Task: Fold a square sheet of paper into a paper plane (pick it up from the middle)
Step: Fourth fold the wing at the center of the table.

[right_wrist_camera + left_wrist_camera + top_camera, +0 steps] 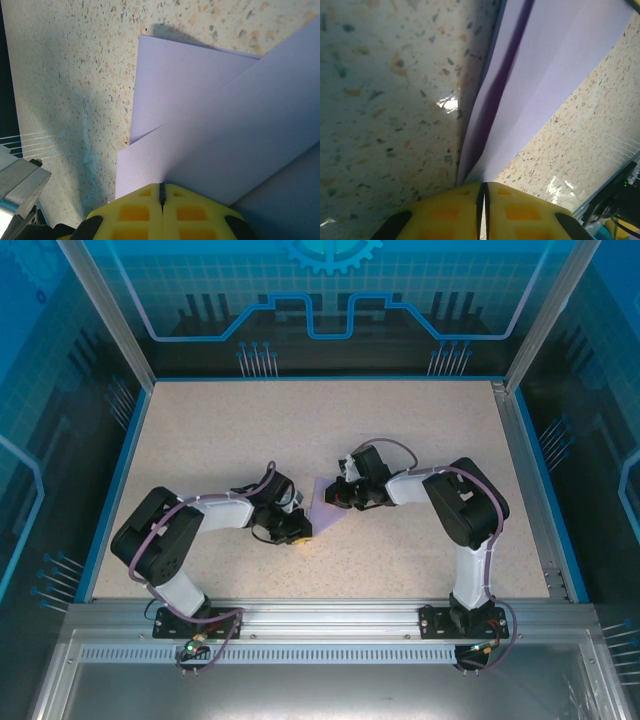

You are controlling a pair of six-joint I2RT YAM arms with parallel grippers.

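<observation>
The square sheet of paper (322,504), pale purple and partly folded, lies at the middle of the table between my two arms. My left gripper (301,529) is at its near-left end. In the left wrist view the folded paper (540,85) narrows to a point that runs in between the yellow fingertips (515,200), and the left gripper (484,186) is part open around it. My right gripper (336,496) is at the far-right side. It (161,186) is shut on the edge of a raised flap (225,145) that overlaps a lower layer (175,85).
The speckled tabletop (230,430) has free room all round the paper. A blue rim (118,465) and metal frame posts (545,310) bound it. The arm bases are bolted to the near rail (330,615).
</observation>
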